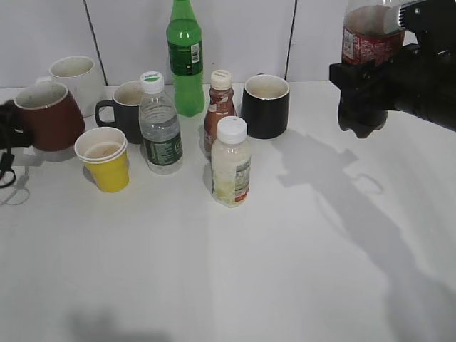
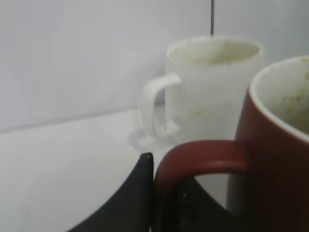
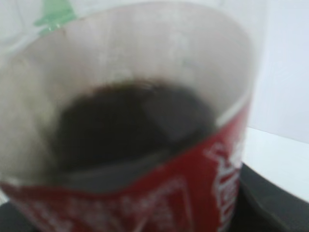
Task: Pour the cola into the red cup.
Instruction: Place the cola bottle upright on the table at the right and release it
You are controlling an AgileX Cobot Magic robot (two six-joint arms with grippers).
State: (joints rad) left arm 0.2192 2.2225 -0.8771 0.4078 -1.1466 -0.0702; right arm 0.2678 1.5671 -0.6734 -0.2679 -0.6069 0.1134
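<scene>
The cola bottle with its red label hangs in the air at the upper right, held by my right gripper, which is shut on it. It fills the right wrist view, dark liquid inside. The red cup is still moving at the far left of the table. My left gripper is shut on its handle; the black fingers pinch the handle in the left wrist view.
A white mug stands behind the red cup. A yellow paper cup, water bottle, two black mugs, green bottle, small brown bottle and a white-capped bottle crowd the middle.
</scene>
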